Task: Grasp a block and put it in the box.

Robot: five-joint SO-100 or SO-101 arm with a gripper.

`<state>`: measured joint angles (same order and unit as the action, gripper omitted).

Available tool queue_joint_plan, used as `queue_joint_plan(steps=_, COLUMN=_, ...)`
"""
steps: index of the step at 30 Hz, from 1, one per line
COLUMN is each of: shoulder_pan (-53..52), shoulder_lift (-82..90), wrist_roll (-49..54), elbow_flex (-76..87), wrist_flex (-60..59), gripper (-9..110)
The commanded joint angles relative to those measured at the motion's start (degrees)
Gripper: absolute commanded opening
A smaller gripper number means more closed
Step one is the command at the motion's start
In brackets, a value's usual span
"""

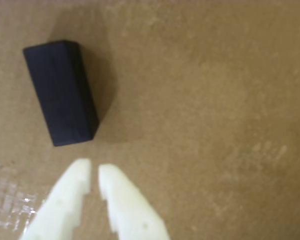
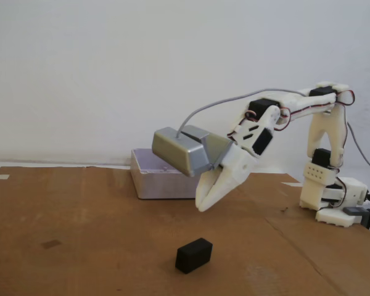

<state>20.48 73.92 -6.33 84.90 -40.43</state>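
Cardboard surface [image 2: 80, 234]: block [image 2: 193, 255] seemingly below claw [image 2: 201, 206]

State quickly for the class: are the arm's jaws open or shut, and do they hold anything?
Gripper: jaws nearly shut, only a thin gap, holding nothing; the block lies apart on the cardboard.

Bare brown cardboard is seen on every side of the black block [image 2: 193, 255], so the counter [image 2: 80, 234] around it is left open for approach. Air is left between the block and the claw [image 2: 201, 206], which hangs above it. The lilac-grey box [image 2: 163, 183] is set well behind, near the wall. The grey wrist camera casing [image 2: 182, 150] juts beside the claw.
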Motion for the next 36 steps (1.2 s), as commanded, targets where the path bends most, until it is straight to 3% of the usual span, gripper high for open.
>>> queue_joint_plan(steps=1, shoulder_pan=0.7, shoulder_lift=1.5, wrist_roll=0.6, elbow_flex=-9.6, wrist_flex=2.2, gripper=0)
queue_joint_plan(steps=36, shoulder_pan=3.3, shoulder_lift=-8.6, wrist_roll=1.1, elbow_flex=-17.1, wrist_flex=2.0, gripper=0)
